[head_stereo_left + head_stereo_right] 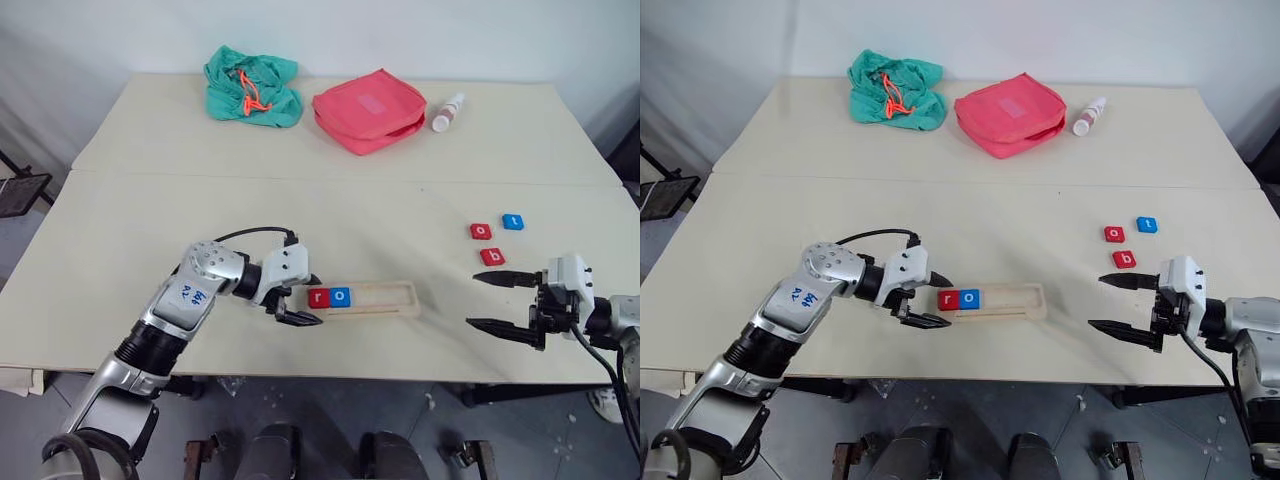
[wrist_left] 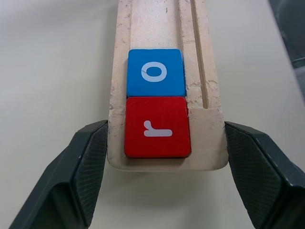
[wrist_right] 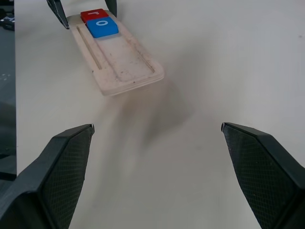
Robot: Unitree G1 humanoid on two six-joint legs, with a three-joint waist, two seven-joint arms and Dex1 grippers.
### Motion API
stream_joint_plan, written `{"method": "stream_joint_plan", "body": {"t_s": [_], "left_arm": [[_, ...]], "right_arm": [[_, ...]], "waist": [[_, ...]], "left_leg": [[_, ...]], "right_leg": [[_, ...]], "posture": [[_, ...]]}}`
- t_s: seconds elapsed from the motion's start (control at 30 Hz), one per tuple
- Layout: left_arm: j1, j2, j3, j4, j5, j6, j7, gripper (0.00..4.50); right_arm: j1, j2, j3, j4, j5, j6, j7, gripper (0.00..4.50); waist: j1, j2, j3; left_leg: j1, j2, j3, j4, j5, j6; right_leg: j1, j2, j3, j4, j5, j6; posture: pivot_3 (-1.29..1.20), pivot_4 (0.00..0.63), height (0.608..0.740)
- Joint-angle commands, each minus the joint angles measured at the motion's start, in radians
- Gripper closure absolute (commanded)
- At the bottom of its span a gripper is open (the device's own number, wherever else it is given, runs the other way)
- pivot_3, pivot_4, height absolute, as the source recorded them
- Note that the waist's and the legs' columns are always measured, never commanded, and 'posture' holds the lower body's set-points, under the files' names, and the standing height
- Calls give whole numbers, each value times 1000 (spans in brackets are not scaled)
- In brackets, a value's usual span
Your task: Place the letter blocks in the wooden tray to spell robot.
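From the head, the wooden tray (image 1: 375, 298) lies on the table (image 1: 150, 220), its left end between the open left gripper's (image 1: 296, 300) fingers; red r (image 1: 319, 298) and blue o (image 1: 341, 297) sit inside. The left wrist shows fingers (image 2: 86, 167) flanking that end. The right wrist shows the right gripper (image 3: 157, 129) open, empty, well apart.

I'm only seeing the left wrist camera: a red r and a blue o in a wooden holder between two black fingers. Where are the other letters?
Observer: Three letter blocks lie loose on the table: a red o, a blue t and a red b.
Operator: Is the other arm holding one?
Observer: No. The right gripper hangs open and empty, near the red b.
Operator: How much of the holder is free?
Observer: The wooden tray is bare past the blue o, the larger part of its length.
Operator: Anything else on the table?
Observer: At the far side: a green cloth bag, a pink pouch, a small bottle.
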Motion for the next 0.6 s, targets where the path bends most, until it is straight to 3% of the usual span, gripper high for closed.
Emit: {"method": "stream_joint_plan", "body": {"t_s": [0.03, 0.47, 0.57, 0.6], "left_arm": [[-5, -10, -15, -49, 22, 20, 33, 1106], [-15, -3, -55, -98, 32, 40, 22, 1106], [-20, -5, -57, -96, 37, 46, 28, 108], [-22, -9, -56, -94, 38, 45, 34, 46]], "right_arm": [[24, -30, -47, -11, 10, -11, -1, 0], [73, -28, -66, -58, 21, -3, -37, 0], [73, -25, -68, -60, 18, -1, -43, 0], [73, -24, -68, -60, 17, -1, -44, 0]], "waist": [[1, 0, 0], [1, 0, 0], [1, 0, 0], [1, 0, 0]], "left_leg": [[0, 0, 0, 0, 0, 0], [0, 0, 0, 0, 0, 0], [0, 0, 0, 0, 0, 0], [0, 0, 0, 0, 0, 0]], "right_leg": [[0, 0, 0, 0, 0, 0], [1, 0, 0, -2, 0, 0], [1, 0, 0, -3, 0, 0], [1, 0, 0, -3, 0, 0]], "posture": [[0, 150, 740], [0, 150, 740], [0, 150, 740], [0, 150, 740]]}}
